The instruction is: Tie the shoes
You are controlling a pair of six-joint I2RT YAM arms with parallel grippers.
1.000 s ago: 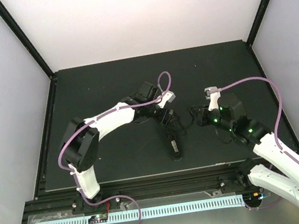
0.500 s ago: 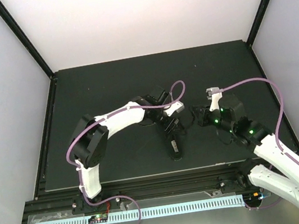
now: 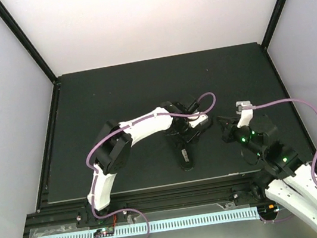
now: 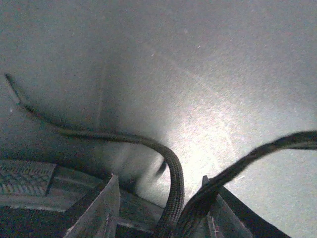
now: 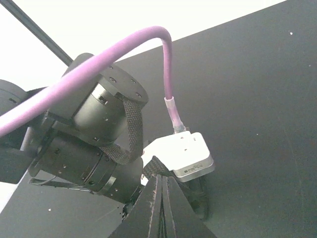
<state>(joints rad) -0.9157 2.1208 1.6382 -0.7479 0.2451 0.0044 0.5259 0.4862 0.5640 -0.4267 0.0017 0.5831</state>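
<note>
From above: shoe (image 3: 184, 154) flat on the black mat (image 3: 112, 90), lengthwise toward the arm bases. Left gripper (image 3: 190, 133) low over the far end of the shoe, too dark there for reading the fingers. Right gripper (image 3: 225, 129) to the right of the shoe, apart from it, pointing toward it.

Only in the left wrist view: left gripper (image 4: 159, 191) with fingers (image 4: 106, 208) standing apart, two strands of the laces (image 4: 176, 181) rising between them. One strand curving away to the left over the mat, loose tip lying flat; the other leaving to the right, close against the right finger. Not pinched from both sides. Shoe body itself partly in this view, along the bottom and lower left.

Only in the right wrist view: right gripper (image 5: 161, 186) fully closed, fingers meeting in one thin seam. Impossible to tell whether any lace sits inside that seam. Just beyond the tips, the left arm's wrist with a white camera block (image 5: 190, 156) and a purple cable (image 5: 124, 49).
</note>
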